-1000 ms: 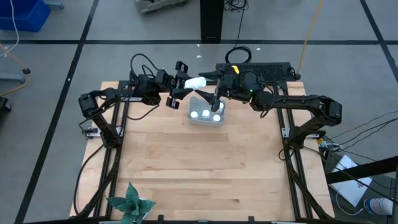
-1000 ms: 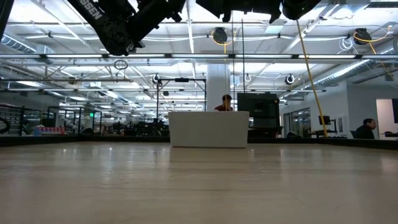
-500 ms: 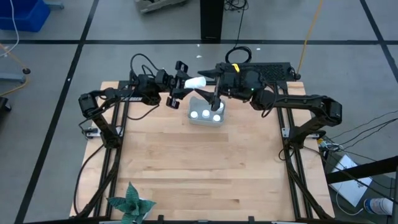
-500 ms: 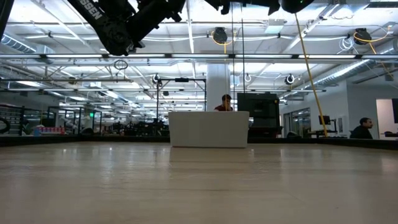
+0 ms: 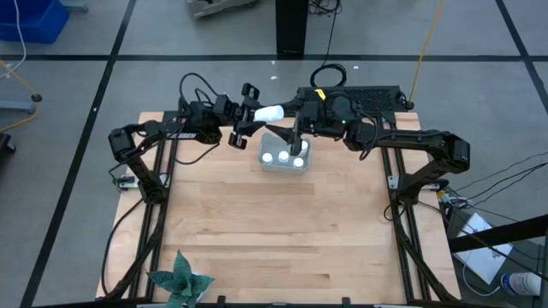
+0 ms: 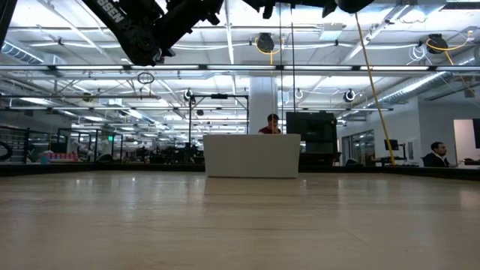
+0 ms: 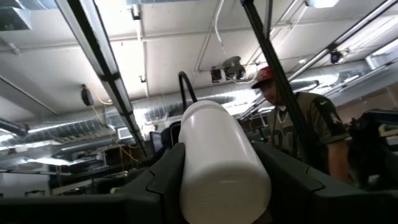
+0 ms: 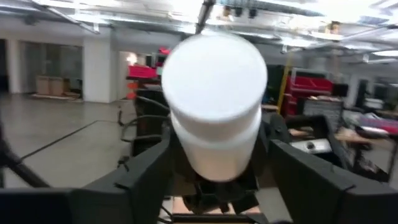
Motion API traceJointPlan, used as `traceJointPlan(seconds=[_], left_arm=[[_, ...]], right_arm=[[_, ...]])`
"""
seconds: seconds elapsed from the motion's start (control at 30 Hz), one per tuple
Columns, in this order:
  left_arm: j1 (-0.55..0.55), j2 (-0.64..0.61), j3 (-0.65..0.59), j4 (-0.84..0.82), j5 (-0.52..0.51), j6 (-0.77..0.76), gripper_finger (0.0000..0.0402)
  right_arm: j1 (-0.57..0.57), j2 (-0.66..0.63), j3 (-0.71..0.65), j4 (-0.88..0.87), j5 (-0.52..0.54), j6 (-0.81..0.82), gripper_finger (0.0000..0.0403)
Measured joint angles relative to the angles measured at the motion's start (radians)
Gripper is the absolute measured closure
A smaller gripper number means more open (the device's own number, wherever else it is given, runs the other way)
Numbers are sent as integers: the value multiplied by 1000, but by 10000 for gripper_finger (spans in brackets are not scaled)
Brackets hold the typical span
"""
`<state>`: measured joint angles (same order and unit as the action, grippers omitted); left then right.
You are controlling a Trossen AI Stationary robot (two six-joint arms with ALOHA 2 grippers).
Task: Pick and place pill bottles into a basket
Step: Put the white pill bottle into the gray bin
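Left claw is closed on a small white cylindrical plastic pill bottle, held tilted above the shallow grey-blue plastic basket near the desk's far edge, seemingly for a handover. Right claw is spread around the bottle's capped end, not yet clamped.

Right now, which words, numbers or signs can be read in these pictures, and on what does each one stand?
"SSEN": white letters, slanted and cut off by the picture's edge, on a dark arm link at the top of the low view.
Marks on the shirt of someone in the left wrist view: too blurred to read.
Pill bottle: plain white, no label visible.
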<state>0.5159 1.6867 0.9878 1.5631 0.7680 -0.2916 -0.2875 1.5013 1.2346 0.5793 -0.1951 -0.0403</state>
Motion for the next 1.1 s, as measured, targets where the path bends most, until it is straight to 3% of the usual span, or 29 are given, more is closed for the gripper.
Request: traceJointPlan(seconds=[0.13,0.23,0.5,0.63,0.8,0.97,1.1], left_arm=[[0,0,1,2,24,-7,228],[0,0,0,2,22,-8,228],[-4,0,1,1,22,-6,228],[-11,0,1,2,25,-5,228],[-12,0,1,1,19,-5,228],[-13,0,1,0,10,-4,229],[-13,0,1,1,10,-5,229]], right_arm=[[1,-4,5,30,-43,-7,178],[1,-5,15,19,-46,-13,184],[1,-5,15,25,-42,-24,130],[2,-5,32,14,-43,-21,126],[2,-4,60,-32,-47,-9,163],[0,-1,68,-61,-65,-13,241],[0,0,68,-64,-68,-25,242]])
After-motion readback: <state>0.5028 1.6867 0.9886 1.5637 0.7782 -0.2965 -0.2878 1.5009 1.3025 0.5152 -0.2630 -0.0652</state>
